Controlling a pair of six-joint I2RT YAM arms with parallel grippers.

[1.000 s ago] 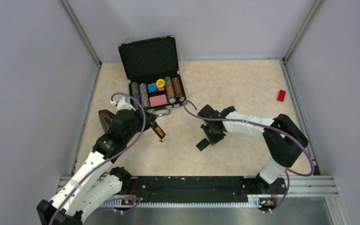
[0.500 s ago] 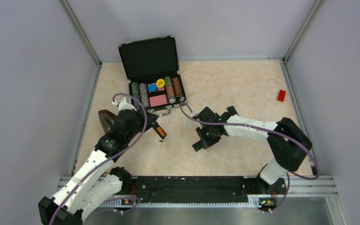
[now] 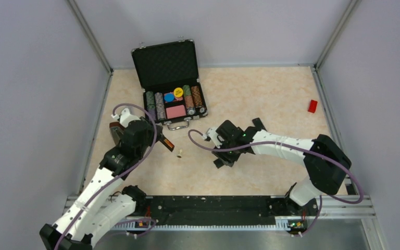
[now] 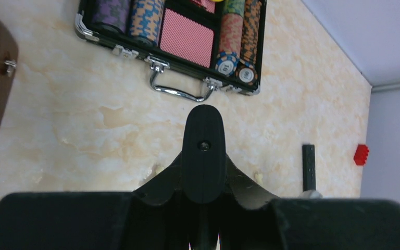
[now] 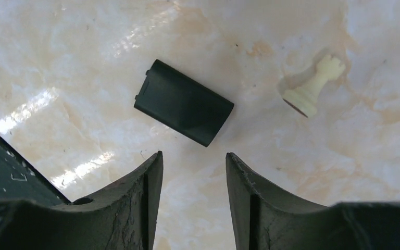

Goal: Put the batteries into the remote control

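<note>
Right wrist view: right tool jaws apart, nothing held, back cover just ahead of fingertips, flat on desk, chess piece near. Left tool clamped on remote, lifted off desk near chip case. Risk: thin flat cover may skid or slip from pinch; off-centre descent may knock chess piece. Cover: matte black, rounded rectangle, small tab at one end.

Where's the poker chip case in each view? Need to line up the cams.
Top external: poker chip case upper centre-left, lid open, near the back wall.
Left wrist: case along the top edge, cropped.
Right wrist: not in view.
Shared landmark: red block, far right in top external and left wrist.
</note>
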